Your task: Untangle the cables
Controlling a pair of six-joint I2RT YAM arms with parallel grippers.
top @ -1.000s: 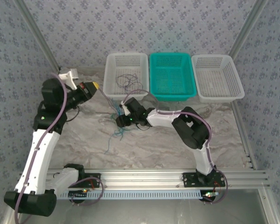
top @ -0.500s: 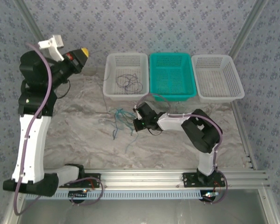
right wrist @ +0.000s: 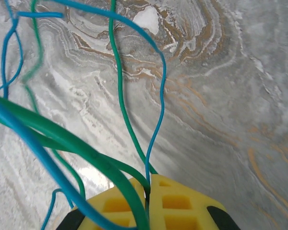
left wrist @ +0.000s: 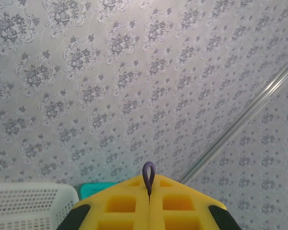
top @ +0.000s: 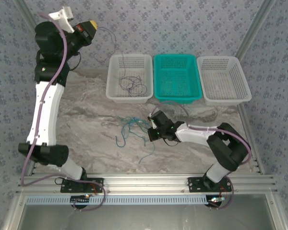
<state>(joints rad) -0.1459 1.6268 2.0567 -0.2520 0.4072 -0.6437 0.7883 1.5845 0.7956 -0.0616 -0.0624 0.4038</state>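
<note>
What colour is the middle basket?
The middle basket is teal, clearest in the top external view.

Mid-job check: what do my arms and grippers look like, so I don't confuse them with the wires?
The left arm and right arm match: white shells, black joints, a thick mauve cable along each. The left gripper and right gripper have yellow fingers with square recesses, black behind.

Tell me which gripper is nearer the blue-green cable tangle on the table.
Right. The right gripper is shut on green and blue strands of the tangle; the left gripper is raised at the far left, pinching a dark cable.
</note>
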